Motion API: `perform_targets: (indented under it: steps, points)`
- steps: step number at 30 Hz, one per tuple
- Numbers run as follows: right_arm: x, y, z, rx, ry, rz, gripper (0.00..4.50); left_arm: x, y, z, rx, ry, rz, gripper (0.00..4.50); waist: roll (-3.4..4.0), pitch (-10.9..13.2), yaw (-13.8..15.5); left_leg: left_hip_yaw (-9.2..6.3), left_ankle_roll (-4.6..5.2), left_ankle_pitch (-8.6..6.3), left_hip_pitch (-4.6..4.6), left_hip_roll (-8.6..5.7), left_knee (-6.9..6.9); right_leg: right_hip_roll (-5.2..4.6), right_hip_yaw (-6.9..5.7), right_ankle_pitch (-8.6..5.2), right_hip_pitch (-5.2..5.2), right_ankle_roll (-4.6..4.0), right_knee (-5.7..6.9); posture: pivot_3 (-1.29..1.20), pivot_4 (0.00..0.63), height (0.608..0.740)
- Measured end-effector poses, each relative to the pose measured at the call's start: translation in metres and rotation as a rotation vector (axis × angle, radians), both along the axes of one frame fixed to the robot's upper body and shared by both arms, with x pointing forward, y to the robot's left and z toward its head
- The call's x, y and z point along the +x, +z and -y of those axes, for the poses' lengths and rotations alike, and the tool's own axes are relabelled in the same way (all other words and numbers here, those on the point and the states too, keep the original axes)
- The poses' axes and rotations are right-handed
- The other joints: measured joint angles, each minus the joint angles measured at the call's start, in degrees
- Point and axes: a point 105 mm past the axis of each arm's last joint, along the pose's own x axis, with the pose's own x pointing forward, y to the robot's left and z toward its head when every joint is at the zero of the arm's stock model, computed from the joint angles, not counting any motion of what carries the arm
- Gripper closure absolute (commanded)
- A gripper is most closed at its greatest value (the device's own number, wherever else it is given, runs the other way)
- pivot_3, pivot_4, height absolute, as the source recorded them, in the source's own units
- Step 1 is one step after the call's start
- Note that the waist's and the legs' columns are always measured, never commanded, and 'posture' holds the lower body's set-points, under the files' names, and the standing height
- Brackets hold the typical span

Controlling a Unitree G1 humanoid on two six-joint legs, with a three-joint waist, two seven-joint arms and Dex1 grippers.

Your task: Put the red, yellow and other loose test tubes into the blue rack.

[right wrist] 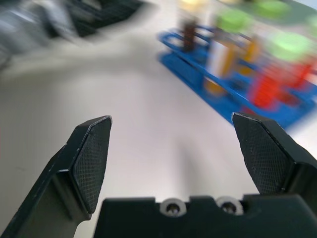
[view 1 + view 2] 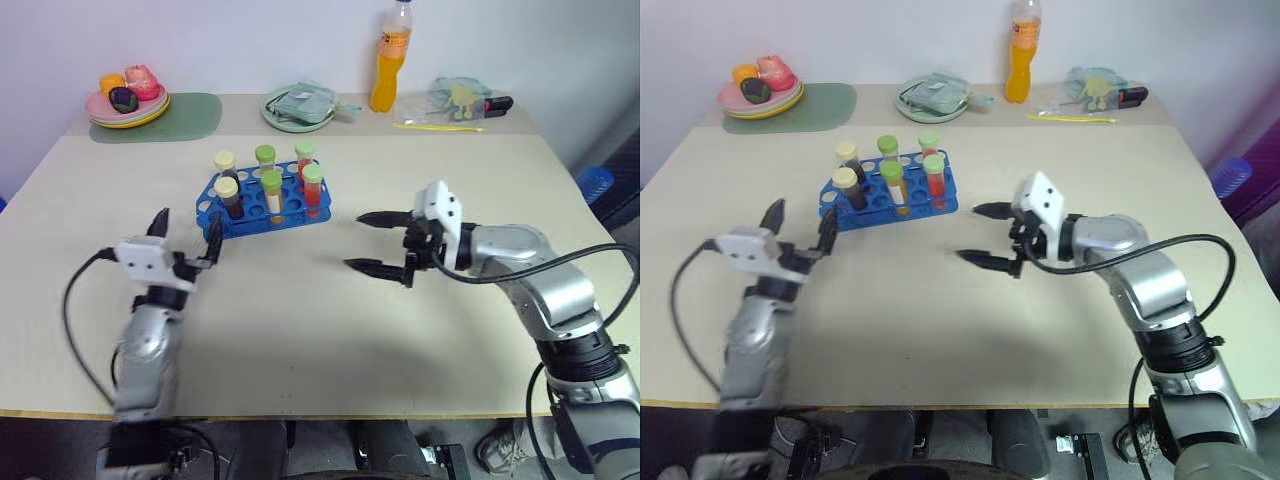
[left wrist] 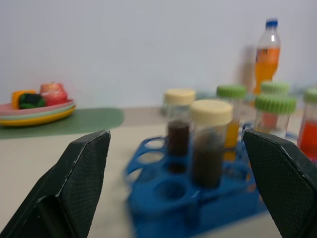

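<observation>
The blue rack (image 2: 250, 208) stands on the beige table, left of the middle. Several capped tubes stand upright in its holes. Two with cream caps hold dark liquid (image 2: 228, 195), and the green-capped ones hold yellow (image 2: 272, 192) or red (image 2: 313, 186) liquid. Every tube I see is in the rack. My left gripper (image 2: 187, 232) is open and holds nothing, just in front of the rack's left end. The left wrist view looks between its fingers at the rack (image 3: 168, 198) and a dark tube (image 3: 210, 144). My right gripper (image 2: 355, 240) hovers open and holds nothing, to the right of the rack (image 1: 233, 101).
At the back of the table stand an orange drink bottle (image 2: 392, 55), a green round plate (image 2: 298, 107) with a packet on it, stacked plates of toy food (image 2: 127, 100) on a green mat, and a plastic bag (image 2: 455, 100). Bare tabletop lies between my grippers.
</observation>
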Motion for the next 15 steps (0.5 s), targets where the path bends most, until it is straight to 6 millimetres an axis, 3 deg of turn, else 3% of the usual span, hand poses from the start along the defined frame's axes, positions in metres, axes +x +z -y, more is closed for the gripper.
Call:
perform_targets:
  steps: [7, 9, 15]
  points:
    - [0.028, -0.019, 0.082, 0.013, -0.307, -0.049, 0.19, -0.044, -0.010, -0.068, 0.191, 0.097, -0.267, 0.12, 0.05, 0.0, -0.1, 0.05, 0.04, -0.02, 0.03, 0.01, -0.03, -0.01, 0.00, -0.01, 0.06, -0.01, -0.08, 0.00, 0.150, 0.729]
    - [0.030, -0.021, 0.090, 0.024, -0.330, -0.053, 0.19, -0.050, -0.009, -0.075, 0.196, 0.112, -0.291, 0.12, 0.05, 0.0, -0.1, 0.06, 0.04, -0.02, 0.06, 0.02, -0.03, -0.01, 0.01, -0.01, 0.08, -0.01, -0.08, 0.00, 0.150, 0.729]
    - [0.032, -0.028, 0.097, 0.018, -0.342, -0.062, 0.19, -0.060, -0.019, -0.070, 0.207, 0.076, -0.380, 0.12, 0.06, 0.0, -0.1, 0.08, 0.04, -0.03, 0.09, 0.04, -0.05, -0.02, 0.04, -0.01, 0.12, -0.02, -0.10, 0.00, 0.150, 0.729]
